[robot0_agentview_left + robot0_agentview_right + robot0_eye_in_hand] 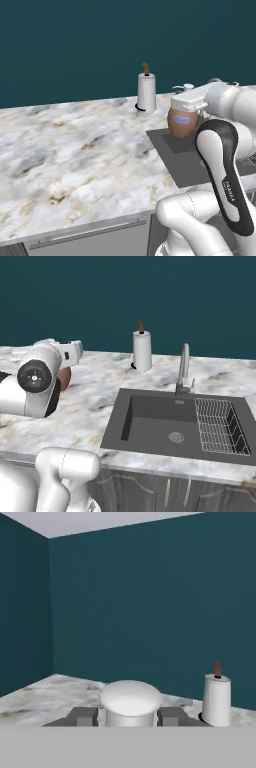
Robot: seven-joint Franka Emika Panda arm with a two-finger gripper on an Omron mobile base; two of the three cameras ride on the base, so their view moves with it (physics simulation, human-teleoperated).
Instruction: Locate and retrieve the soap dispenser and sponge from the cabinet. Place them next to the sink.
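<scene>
My gripper (129,717) is shut on the white pump top (131,698) of the soap dispenser (181,122), with one dark finger on each side of the cap. The reddish-brown bottle with its pale blue label hangs under the hand (189,103). In the right base view the soap dispenser (64,378) peeks out behind the arm, over the marble counter left of the sink (125,426). Whether the bottle touches the counter I cannot tell. The sponge is out of view.
A white paper-towel roll (142,351) stands at the back of the counter (75,150), against the teal wall. A chrome faucet (184,368) rises behind the basin, and a wire rack (217,426) fills its right part. Grey base cabinet fronts (165,491) run below.
</scene>
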